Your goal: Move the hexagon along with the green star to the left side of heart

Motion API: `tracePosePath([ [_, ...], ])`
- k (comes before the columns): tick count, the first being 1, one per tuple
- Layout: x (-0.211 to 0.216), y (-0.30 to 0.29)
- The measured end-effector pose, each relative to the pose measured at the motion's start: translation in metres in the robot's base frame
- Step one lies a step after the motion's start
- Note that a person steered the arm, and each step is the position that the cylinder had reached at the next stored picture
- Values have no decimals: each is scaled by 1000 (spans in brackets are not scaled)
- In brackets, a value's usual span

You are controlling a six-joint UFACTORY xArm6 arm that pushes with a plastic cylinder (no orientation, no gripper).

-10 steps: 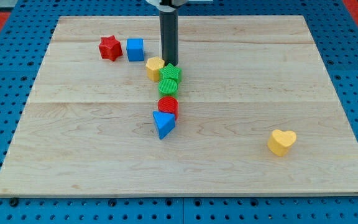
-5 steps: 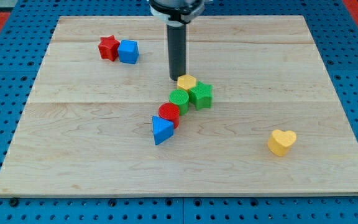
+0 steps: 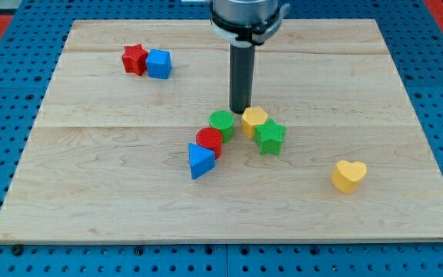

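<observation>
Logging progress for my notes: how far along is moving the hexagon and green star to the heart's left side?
Partly there. The yellow hexagon and green star touch as a pair, clear of the green cylinder. My tip sits at the hexagon's upper-left edge, placed to push. Left: a stretch of bare board separates the star from the yellow heart, lower right.

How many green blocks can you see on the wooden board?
2. The green star block sits right of centre, touching the yellow hexagon block. The green round block sits left of that hexagon, below my tip. None looks hidden.
</observation>
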State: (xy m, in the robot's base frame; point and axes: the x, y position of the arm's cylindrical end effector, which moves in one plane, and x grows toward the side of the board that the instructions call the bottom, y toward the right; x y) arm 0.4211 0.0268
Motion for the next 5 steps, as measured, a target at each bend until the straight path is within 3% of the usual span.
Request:
tracePosePath([
  [2, 32, 26],
  [4, 64, 91],
  [5, 59, 100],
])
